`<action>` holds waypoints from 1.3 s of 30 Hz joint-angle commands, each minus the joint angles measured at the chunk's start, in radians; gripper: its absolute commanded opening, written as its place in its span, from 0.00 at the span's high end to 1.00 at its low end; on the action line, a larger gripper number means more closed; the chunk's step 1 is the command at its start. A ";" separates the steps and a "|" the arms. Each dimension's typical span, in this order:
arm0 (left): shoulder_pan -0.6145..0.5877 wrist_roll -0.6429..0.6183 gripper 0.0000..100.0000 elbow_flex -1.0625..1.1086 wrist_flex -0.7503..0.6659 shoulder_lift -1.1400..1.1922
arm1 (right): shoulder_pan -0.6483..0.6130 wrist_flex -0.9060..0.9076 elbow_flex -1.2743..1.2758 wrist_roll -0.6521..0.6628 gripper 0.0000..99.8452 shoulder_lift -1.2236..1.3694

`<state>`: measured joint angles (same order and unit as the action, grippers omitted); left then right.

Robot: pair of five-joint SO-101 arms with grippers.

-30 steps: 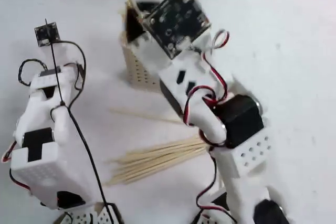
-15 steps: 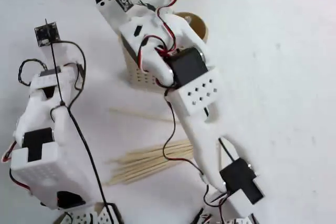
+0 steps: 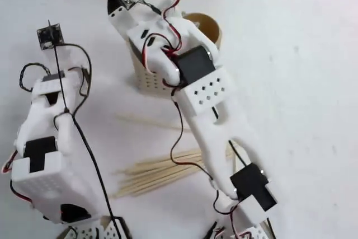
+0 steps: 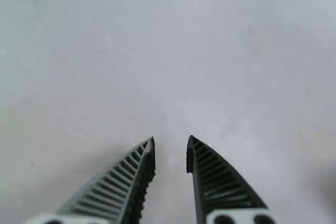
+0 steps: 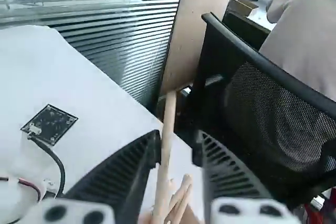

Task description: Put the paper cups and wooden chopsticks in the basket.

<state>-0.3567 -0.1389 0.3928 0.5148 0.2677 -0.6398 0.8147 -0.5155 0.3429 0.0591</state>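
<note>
The cream perforated basket [image 3: 146, 78] stands at the table's back centre. A paper cup [image 3: 209, 27] shows its brown rim at the basket's right end. My right arm [image 3: 196, 76] stretches over the basket and hides most of it. In the right wrist view my right gripper [image 5: 176, 137] is open, and a wooden chopstick [image 5: 169, 114] stands between the fingers, leaning on one of them. More stick ends [image 5: 181, 195] lie below it. A bundle of chopsticks [image 3: 151, 173] and a single stick [image 3: 146, 121] lie on the table. My left gripper [image 4: 170, 141] is open over bare table.
The left arm [image 3: 47, 138] sits at the table's left side with a black cable and a small circuit board [image 3: 49, 36]. A black mesh chair [image 5: 262, 103] and window blinds stand beyond the table's far edge. Bare white table [image 3: 302, 82] spreads to the right.
The right arm has stretched up and to the left over the basket, and its wrist now covers the chopstick that stuck up there. The paper cup's rim has come into sight. The left arm is unmoved.
</note>
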 commanded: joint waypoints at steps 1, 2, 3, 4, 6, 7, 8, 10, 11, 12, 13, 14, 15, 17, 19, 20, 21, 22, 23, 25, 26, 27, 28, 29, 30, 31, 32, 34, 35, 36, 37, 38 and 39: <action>0.007 0.014 0.88 -0.032 -0.021 -0.005 | 0.008 0.002 -0.049 0.005 0.83 -0.028; 0.007 0.014 0.88 -0.032 -0.021 -0.005 | 0.008 0.004 -0.043 0.005 0.84 -0.039; 0.007 0.014 0.88 -0.032 -0.021 -0.005 | 0.008 0.010 -0.041 0.006 0.85 -0.051; 0.007 0.014 0.88 -0.032 -0.021 -0.005 | 0.008 0.030 -0.041 0.009 0.86 -0.065; 0.007 0.014 0.88 -0.032 -0.021 -0.005 | 0.008 0.128 -0.043 0.011 0.90 -0.105; 0.007 0.014 0.89 -0.032 -0.021 -0.005 | 0.008 0.211 -0.043 0.011 0.92 -0.134; 0.007 0.014 0.89 -0.032 -0.021 -0.005 | 0.008 0.314 -0.041 0.011 0.95 -0.165; 0.007 0.014 0.89 -0.034 -0.014 -0.008 | 0.022 0.544 -0.041 0.012 0.99 -0.223; 0.007 0.014 0.89 -0.034 -0.012 -0.013 | 0.047 0.650 -0.040 0.012 0.98 -0.248; 0.007 0.014 0.89 -0.034 -0.009 -0.015 | 0.070 0.742 -0.040 0.012 0.97 -0.269; 0.007 0.014 0.89 -0.035 0.006 -0.016 | 0.096 0.820 -0.040 0.012 0.98 -0.288; 0.007 0.014 0.89 -0.051 0.031 -0.016 | 0.134 0.886 -0.038 0.012 0.98 -0.305; 0.007 0.012 0.89 -0.077 0.074 -0.016 | 0.182 0.918 -0.017 0.012 0.98 -0.325; 0.007 0.012 0.88 -0.160 0.212 -0.016 | 0.297 0.905 0.097 0.012 0.98 -0.386; 0.008 0.014 0.88 -0.282 0.407 -0.016 | 0.386 0.895 0.244 0.041 0.98 -0.461; 0.008 0.029 0.88 -0.342 0.509 -0.013 | 0.418 0.881 0.345 0.077 0.98 -0.506; 0.010 0.074 0.88 -0.402 0.601 -0.012 | 0.444 0.872 0.442 0.114 0.98 -0.553; 0.019 0.146 0.88 -0.456 0.689 -0.013 | 0.470 0.855 0.548 0.143 0.98 -0.610; 0.033 0.230 0.88 -0.509 0.772 -0.015 | 0.498 0.825 0.663 0.163 0.98 -0.665; 0.071 0.379 0.88 -0.601 0.933 -0.015 | 0.559 0.728 0.905 0.195 0.98 -0.783; 0.097 0.453 0.88 -0.640 1.017 -0.015 | 0.585 0.685 1.023 0.219 0.98 -0.834; 0.125 0.529 0.88 -0.671 1.091 -0.013 | 0.610 0.634 1.137 0.252 0.98 -0.885; 0.151 0.598 0.88 -0.689 1.154 -0.015 | 0.633 0.587 1.243 0.276 0.98 -0.924; 0.177 0.643 0.88 -0.709 1.209 -0.016 | 0.657 0.545 1.336 0.296 0.98 -0.957; 0.203 0.660 0.88 -0.724 1.250 -0.016 | 0.684 0.509 1.421 0.313 0.98 -0.984; 0.226 0.672 0.88 -0.730 1.272 -0.016 | 0.710 0.470 1.491 0.324 0.98 -1.004; 0.251 0.686 0.88 -0.729 1.272 -0.018 | 0.736 0.435 1.548 0.331 0.98 -1.020; 0.300 0.738 0.88 -0.706 1.272 -0.019 | 0.789 0.375 1.633 0.353 0.98 -1.040; 0.332 0.770 0.88 -0.681 1.272 -0.027 | 0.817 0.355 1.662 0.362 0.98 -1.044; 0.366 0.796 0.88 -0.646 1.272 -0.044 | 0.839 0.337 1.686 0.365 0.98 -1.044; 0.400 0.822 0.89 -0.608 1.270 -0.068 | 0.858 0.318 1.709 0.364 0.98 -1.044; 0.435 0.845 0.89 -0.563 1.270 -0.099 | 0.872 0.300 1.731 0.364 0.98 -1.044; 0.473 0.875 0.89 -0.517 1.267 -0.134 | 0.883 0.282 1.755 0.364 0.98 -1.044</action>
<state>-0.0161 0.6391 -0.2363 1.7745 0.2524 0.1979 1.1538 1.1983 0.6912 -0.9659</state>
